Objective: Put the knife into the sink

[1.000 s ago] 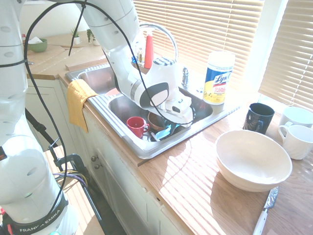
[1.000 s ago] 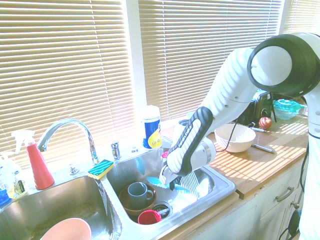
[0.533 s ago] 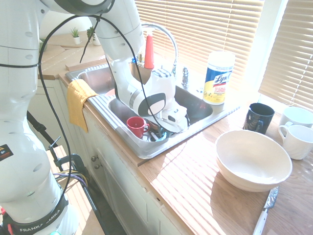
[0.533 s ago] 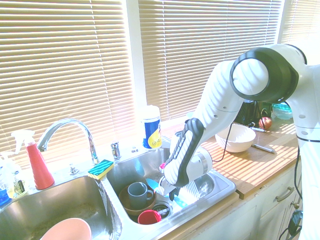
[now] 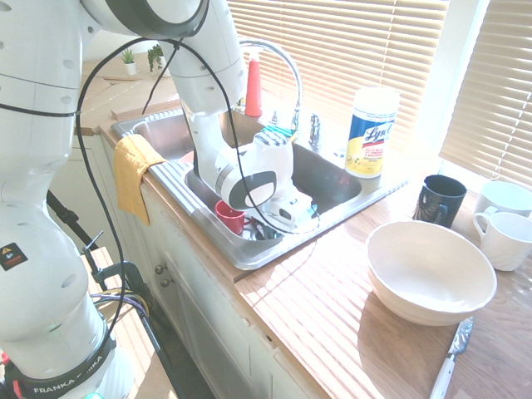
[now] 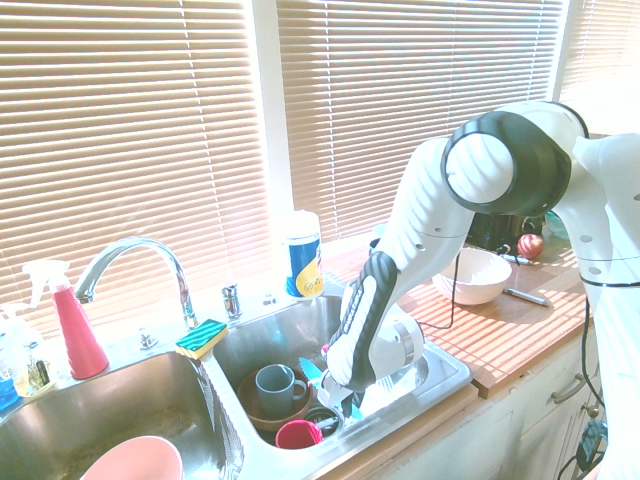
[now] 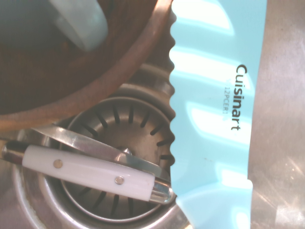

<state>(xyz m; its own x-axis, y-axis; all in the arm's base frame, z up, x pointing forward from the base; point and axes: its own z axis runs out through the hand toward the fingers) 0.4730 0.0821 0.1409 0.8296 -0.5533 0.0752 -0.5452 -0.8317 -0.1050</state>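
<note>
My gripper [image 6: 336,390] is low inside the right basin of the steel sink [image 6: 452,377], shut on the turquoise knife [image 6: 311,372]. The blade sticks out of it toward the grey mug [image 6: 275,385]. In the wrist view the knife [image 7: 219,119], with its serrated edge and printed brand name, lies close above the basin floor beside the drain strainer [image 7: 119,143]. From the other side the gripper [image 5: 295,218] sits deep in the sink [image 5: 249,253], and the white hand hides nearly all of the knife.
The basin holds a red mug [image 5: 231,216], a brown bowl [image 7: 95,71] and a white-handled utensil [image 7: 90,174] across the drain. On the counter are a white bowl [image 5: 430,270], a black mug [image 5: 439,199], white mugs [image 5: 503,237] and a wipes canister [image 5: 371,133]. A yellow cloth [image 5: 133,170] hangs over the rim.
The arm has gone down into the right basin and shifted toward the drain, carrying the knife with it; the grip has not changed.
</note>
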